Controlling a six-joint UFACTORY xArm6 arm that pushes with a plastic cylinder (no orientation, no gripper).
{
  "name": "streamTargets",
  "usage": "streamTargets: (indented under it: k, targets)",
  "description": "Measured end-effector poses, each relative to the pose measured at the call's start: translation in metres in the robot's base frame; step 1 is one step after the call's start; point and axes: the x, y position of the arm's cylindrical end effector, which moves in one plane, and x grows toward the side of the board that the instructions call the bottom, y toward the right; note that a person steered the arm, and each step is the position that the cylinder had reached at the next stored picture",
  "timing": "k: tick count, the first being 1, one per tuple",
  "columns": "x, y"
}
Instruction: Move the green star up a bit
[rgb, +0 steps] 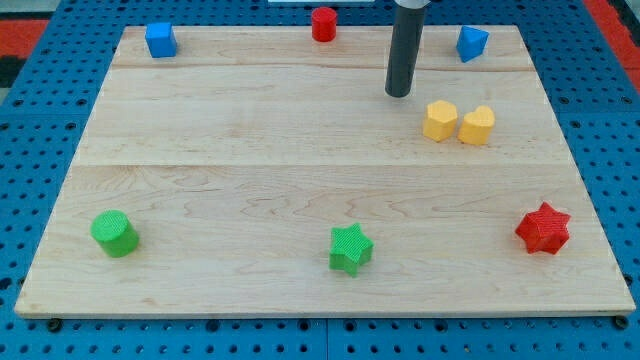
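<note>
Green star (351, 248): ribbed plastic, five blunt points, no long axis; lies near the counter's (250, 130) bottom edge, about mid-width. My tip (400, 93), a plain dark rod with no fingers to spread or press, stands well apart toward the view's top and slightly right, so I judge it must pass round to the star's lower side before pushing upward.

Others: green cylinder (114, 233), bottom left; red star (543, 228), right; two yellow blocks (459, 122) touching, just right of my tip; pale wooden planks.

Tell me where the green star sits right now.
The green star sits near the view's bottom edge, about mid-width, between the green cylinder and the red star, far below my tip.
</note>
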Motion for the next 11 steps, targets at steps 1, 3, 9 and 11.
streamTargets:
  k: [1,3,9,11]
  targets:
    - [0.051,-0.002]
    - [0.158,0.007]
    - [0.195,-0.122]
    - [0.181,-0.04]
